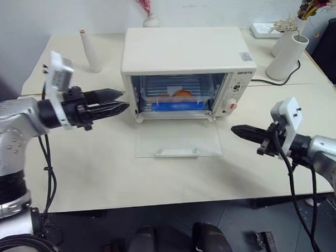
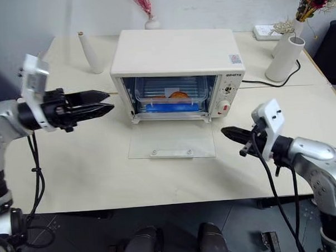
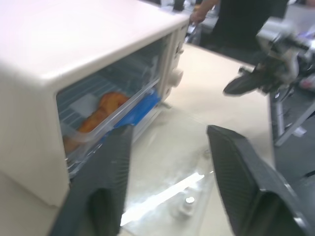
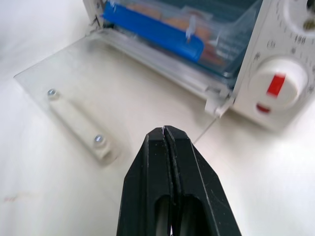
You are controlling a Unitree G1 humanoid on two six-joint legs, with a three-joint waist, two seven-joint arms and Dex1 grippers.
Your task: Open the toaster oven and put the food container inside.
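Now left claw (image 3: 167, 162) agape, empty.

You get even, soft light over the counter (image 1: 103, 173), with faint shadows under both arms. The oven's (image 1: 181, 53) glass door (image 3: 162, 191) throws a bright glare streak in your left wrist view, which is blurred throughout. Your right wrist view is sharper, washed pale at its edges.

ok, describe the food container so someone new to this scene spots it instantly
Find the big cream toaster oven in the middle of the table, its glass door folded down flat. The food container sits inside it on the rack. It is a clear plastic box with a blue clip strip along its front and orange food showing through, the only blue thing on the table.
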